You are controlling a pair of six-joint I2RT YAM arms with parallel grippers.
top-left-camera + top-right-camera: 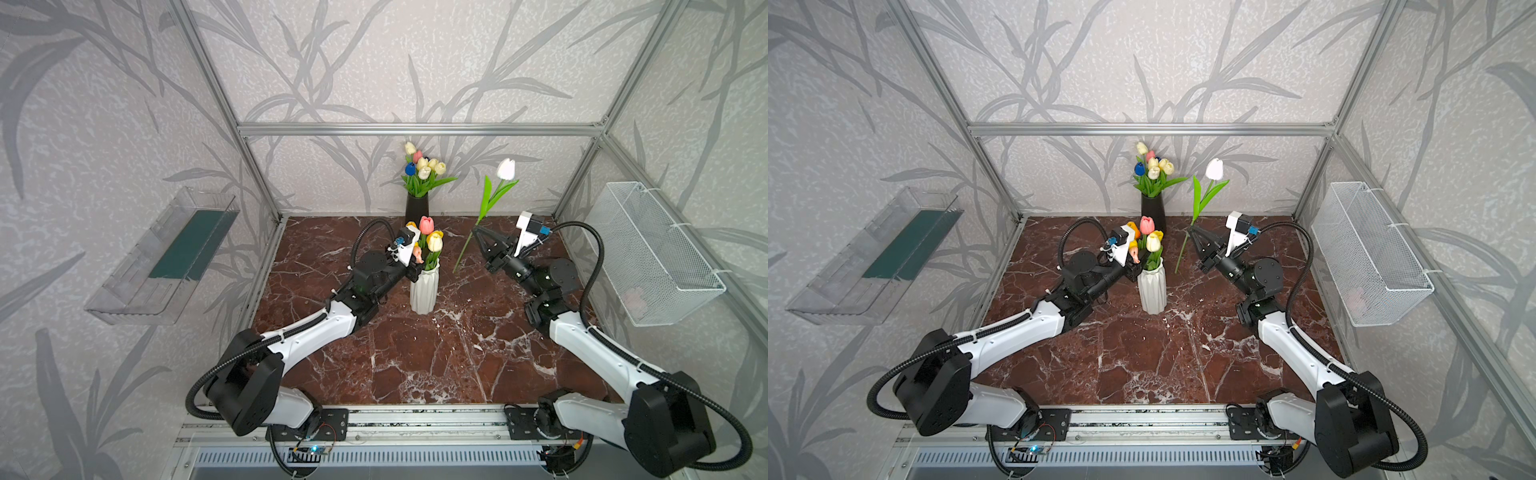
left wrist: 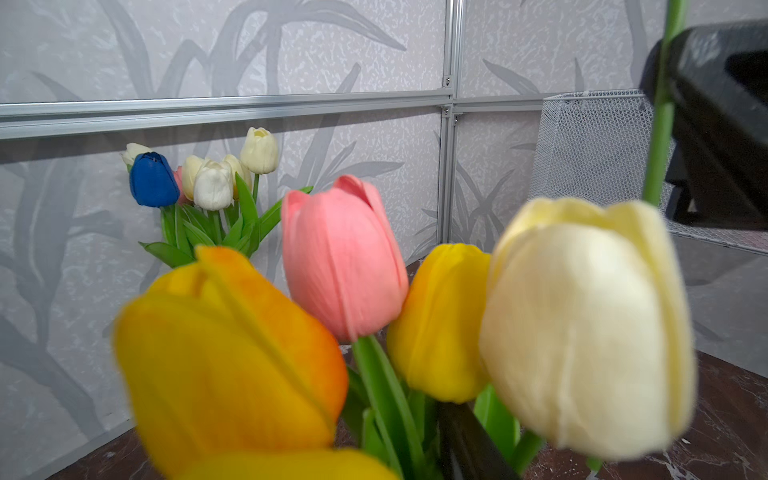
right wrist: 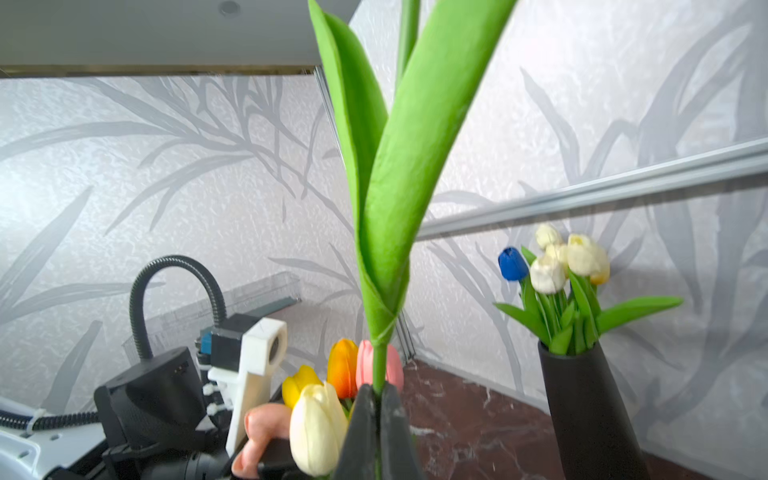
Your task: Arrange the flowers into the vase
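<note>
Clearance mattered: right gripper [image 1: 478,232], clamped on the white artificial tulip's [image 1: 506,169] green stem [image 3: 379,365], needed its tip above the ribbed white vase [image 1: 424,291]; left gripper's [image 1: 415,271] hold was unclear.

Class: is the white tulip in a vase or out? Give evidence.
Out. The right gripper holds the white tulip by its stem, apart from the white vase and black vase.

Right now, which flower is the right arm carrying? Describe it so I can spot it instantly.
Start at the red marble table, then look just right of the black vase by the back wall. There the right gripper is shut on the stem of a single white tulip, holding it upright. It stands alone with two long leaves, in neither vase.
</note>
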